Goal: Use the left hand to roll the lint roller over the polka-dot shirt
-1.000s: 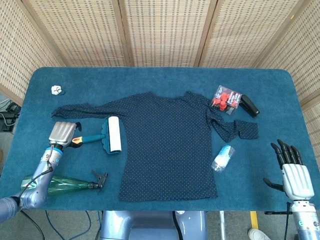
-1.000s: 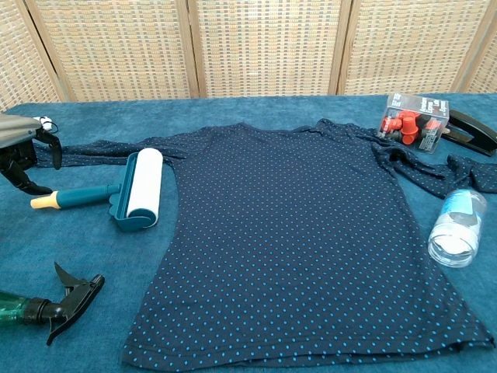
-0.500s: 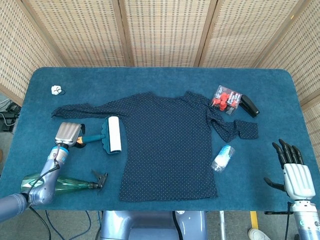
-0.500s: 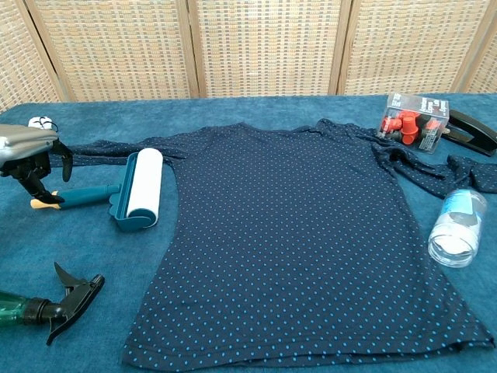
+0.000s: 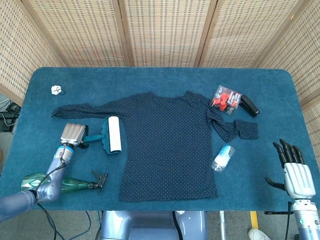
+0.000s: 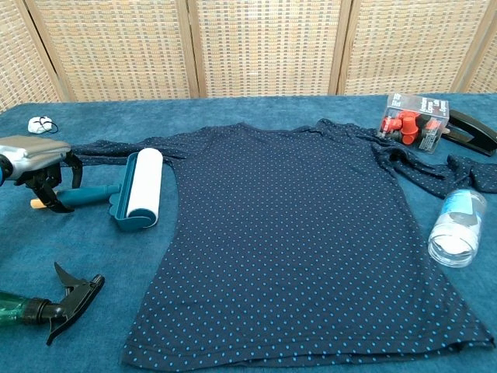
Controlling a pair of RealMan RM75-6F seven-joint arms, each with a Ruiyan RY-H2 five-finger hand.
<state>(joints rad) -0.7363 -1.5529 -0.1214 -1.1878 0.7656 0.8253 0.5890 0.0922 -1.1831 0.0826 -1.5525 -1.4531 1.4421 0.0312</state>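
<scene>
The polka-dot shirt (image 5: 170,145) (image 6: 295,233) lies flat in the middle of the blue table, one sleeve stretched out to the left. Just below that sleeve sits the lint roller (image 5: 113,134) (image 6: 144,186), white roll toward the shirt, teal handle (image 6: 89,196) pointing left. My left hand (image 5: 73,135) (image 6: 35,155) hovers over the handle's outer end. Its dark fingers (image 6: 48,194) hang down around the handle and have not closed on it. My right hand (image 5: 293,172) hovers over the table's near right corner, fingers spread, holding nothing.
A green spray bottle (image 5: 60,184) (image 6: 46,307) lies near the front left edge. To the right of the shirt are a clear plastic bottle (image 5: 223,157) (image 6: 458,227), a red package (image 5: 226,98) and a black stapler (image 5: 249,106). A small white object (image 5: 56,90) sits far left.
My left hand has moved right and lowered over the roller's handle end, covering most of its orange tip. The roller and shirt have not moved. The right hand stays put.
</scene>
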